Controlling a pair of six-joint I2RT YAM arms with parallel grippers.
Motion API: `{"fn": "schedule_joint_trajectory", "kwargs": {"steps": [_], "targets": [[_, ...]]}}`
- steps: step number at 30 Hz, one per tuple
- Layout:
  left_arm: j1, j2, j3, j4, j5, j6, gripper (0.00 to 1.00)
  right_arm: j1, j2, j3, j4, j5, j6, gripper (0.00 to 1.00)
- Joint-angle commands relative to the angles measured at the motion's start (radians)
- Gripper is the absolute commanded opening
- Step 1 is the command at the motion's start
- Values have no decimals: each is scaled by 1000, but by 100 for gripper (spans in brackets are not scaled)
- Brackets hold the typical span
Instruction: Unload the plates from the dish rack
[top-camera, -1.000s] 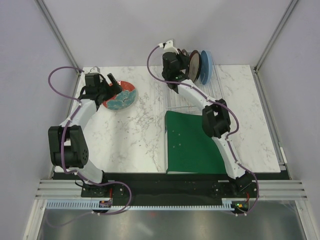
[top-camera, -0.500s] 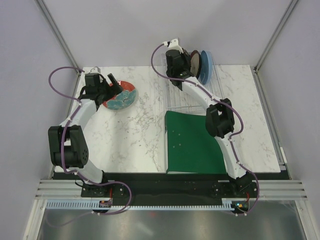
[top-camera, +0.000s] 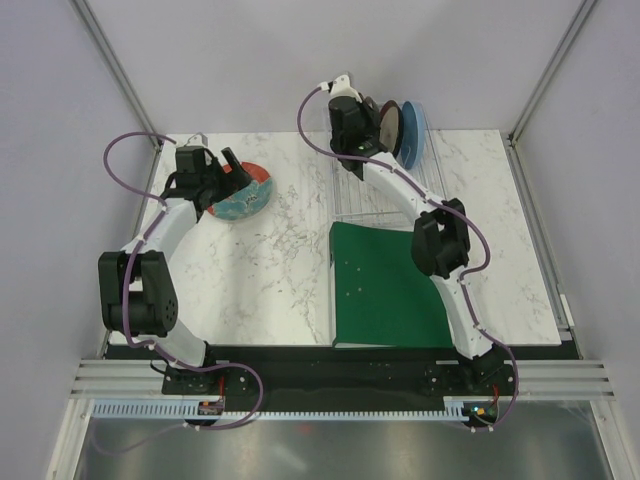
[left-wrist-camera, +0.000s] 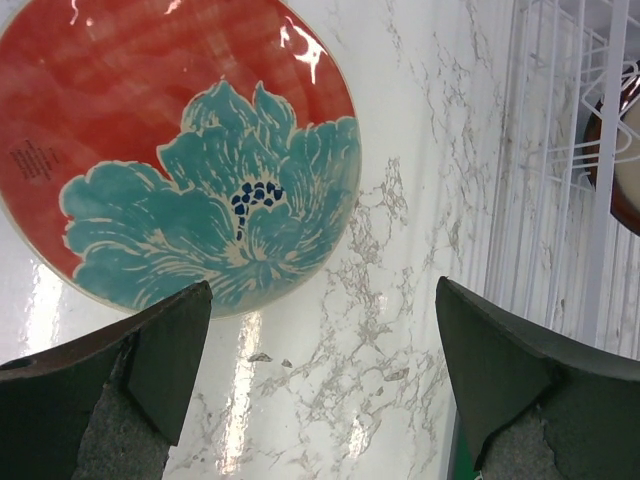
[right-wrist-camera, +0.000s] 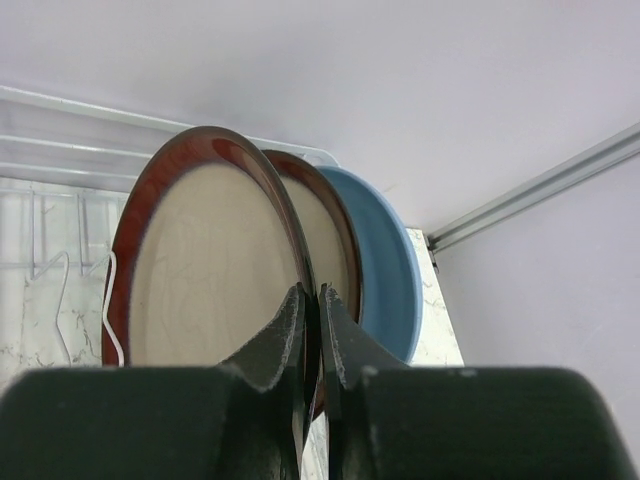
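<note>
On the marble tabletop (top-camera: 290, 260), between grey walls, your right gripper (right-wrist-camera: 312, 300) had narrowed over the last second. It now pinched the rim of the front cream plate (right-wrist-camera: 200, 280), upright in the rack (top-camera: 390, 195) at the far edge, with the blue plate (right-wrist-camera: 385, 270) behind. Your left gripper (left-wrist-camera: 322, 300) stayed spread wide above the flower plate (left-wrist-camera: 180, 150), flat near the far-left corner. One plate was out, and the next lift looked ready.

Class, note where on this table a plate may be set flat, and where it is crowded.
Free: the marble between the flowered plate and the green folder; also the strip right of the folder. Crowded: the far middle, where the rack holds plates and the right gripper pinches the red-rimmed plate.
</note>
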Motion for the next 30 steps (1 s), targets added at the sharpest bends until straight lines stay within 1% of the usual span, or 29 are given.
{"fn": "schedule_joint_trajectory", "kwargs": {"steps": [1, 3, 7, 13, 23, 26, 29, 30], "targets": [[-9, -15, 7, 6, 17, 5, 100, -5, -164, 41, 45, -20, 73, 0], [-9, -10, 7, 7, 16, 8, 100, -5, -152, 49, 16, -16, 89, 0], [-9, -17, -2, 1, 25, 8, 100, 2, -167, 52, 17, -2, 95, 0], [-11, -15, 1, -1, 45, 2, 100, 8, -196, 78, 50, 35, 13, 0], [-22, -27, 15, -2, 55, -3, 100, 11, -250, 25, 80, 62, -5, 0], [-22, -29, 18, -2, 66, -6, 99, 18, -277, 14, 64, 38, 23, 0], [-22, -23, 30, 2, 104, -9, 100, 28, -314, 21, -31, -14, 85, 0], [-23, -20, 33, 9, 121, -12, 100, 31, -325, 31, -111, -36, 116, 0]]}}
